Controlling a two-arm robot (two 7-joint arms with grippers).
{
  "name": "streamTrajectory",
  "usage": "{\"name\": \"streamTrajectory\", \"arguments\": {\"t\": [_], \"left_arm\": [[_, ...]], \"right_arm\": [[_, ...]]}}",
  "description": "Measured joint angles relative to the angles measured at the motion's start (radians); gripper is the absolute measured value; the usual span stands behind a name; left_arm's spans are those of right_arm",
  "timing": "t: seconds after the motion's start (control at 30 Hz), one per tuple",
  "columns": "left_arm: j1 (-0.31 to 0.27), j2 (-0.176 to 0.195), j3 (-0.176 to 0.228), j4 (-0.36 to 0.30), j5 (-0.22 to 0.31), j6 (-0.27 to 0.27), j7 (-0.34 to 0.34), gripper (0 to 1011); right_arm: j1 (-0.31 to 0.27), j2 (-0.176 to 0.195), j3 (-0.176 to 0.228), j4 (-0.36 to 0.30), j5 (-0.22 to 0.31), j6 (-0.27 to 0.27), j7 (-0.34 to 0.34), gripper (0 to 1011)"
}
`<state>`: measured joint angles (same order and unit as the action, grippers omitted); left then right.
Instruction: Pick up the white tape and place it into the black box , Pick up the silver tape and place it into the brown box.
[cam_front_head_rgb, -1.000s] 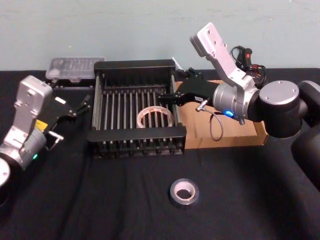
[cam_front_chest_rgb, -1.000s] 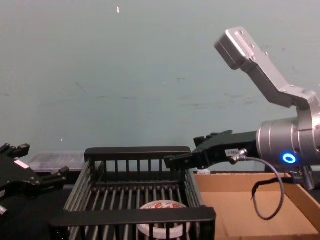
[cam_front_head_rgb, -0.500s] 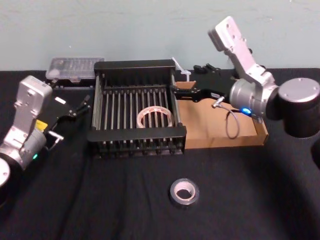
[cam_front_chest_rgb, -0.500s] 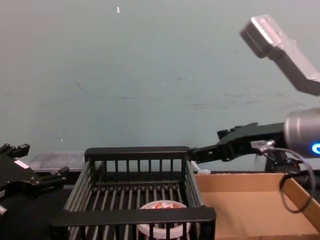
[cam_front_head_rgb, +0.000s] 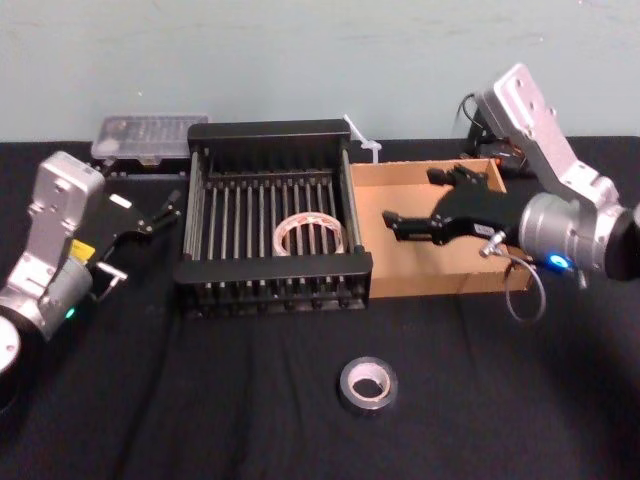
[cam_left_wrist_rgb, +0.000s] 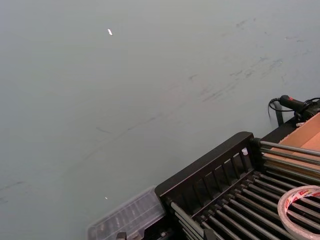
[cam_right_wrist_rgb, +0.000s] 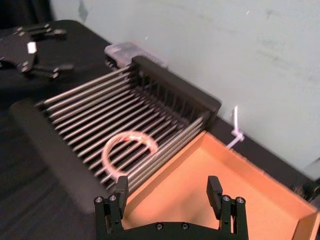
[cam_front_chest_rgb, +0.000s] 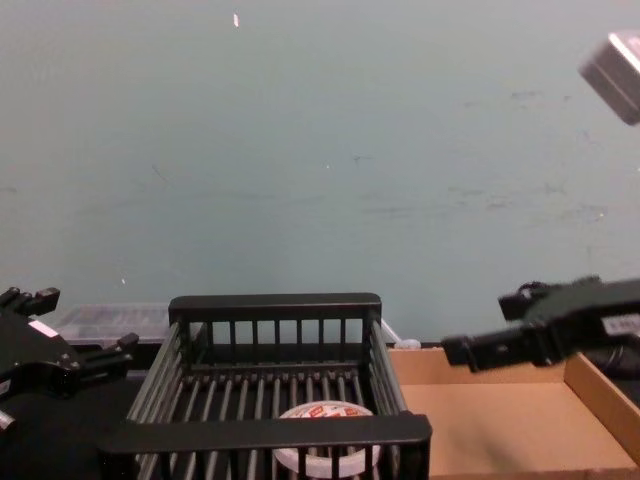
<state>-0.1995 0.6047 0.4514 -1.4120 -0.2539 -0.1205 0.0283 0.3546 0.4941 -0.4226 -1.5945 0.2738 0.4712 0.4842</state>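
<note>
The white tape (cam_front_head_rgb: 310, 232) with red print lies flat on the barred floor of the black box (cam_front_head_rgb: 272, 270); it also shows as white tape (cam_right_wrist_rgb: 129, 150) and white tape (cam_front_chest_rgb: 322, 411). On the black cloth in front of the boxes lies the silver tape (cam_front_head_rgb: 367, 385). The brown box (cam_front_head_rgb: 425, 275) stands against the basket's right side. My right gripper (cam_front_head_rgb: 415, 198) hovers open and empty over the brown box (cam_right_wrist_rgb: 200, 175); the wrist view shows this right gripper (cam_right_wrist_rgb: 167, 187) with fingers wide apart. My left gripper (cam_front_head_rgb: 158, 212) rests open to the left of the basket.
A clear plastic case (cam_front_head_rgb: 150, 135) sits behind the basket's left corner. A white tie (cam_front_head_rgb: 360, 140) sticks up behind the boxes, and cables (cam_front_head_rgb: 480, 110) lie at the back right. The wall runs close behind the table.
My right arm has swung to the right and back toward me, carrying its open gripper from the basket's right rim to above the brown box. The tapes and my left arm have not moved.
</note>
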Motion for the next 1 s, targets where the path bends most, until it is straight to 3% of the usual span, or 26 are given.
{"name": "streamTrajectory", "arguments": {"t": [0.4,0.7,1.0], "left_arm": [[0.000,0.000,0.000,0.000,0.000,0.000,0.000,1001],[0.000,0.000,0.000,0.000,0.000,0.000,0.000,1001],[0.000,0.000,0.000,0.000,0.000,0.000,0.000,1001]], "right_arm": [[-0.113,0.096,0.006,-0.106,0.078,0.053,0.043,1002],[-0.149,0.157,-0.043,-0.145,0.100,0.058,0.088,1002],[-0.148,0.191,-0.090,-0.159,0.105,0.043,0.121,1003]]}}
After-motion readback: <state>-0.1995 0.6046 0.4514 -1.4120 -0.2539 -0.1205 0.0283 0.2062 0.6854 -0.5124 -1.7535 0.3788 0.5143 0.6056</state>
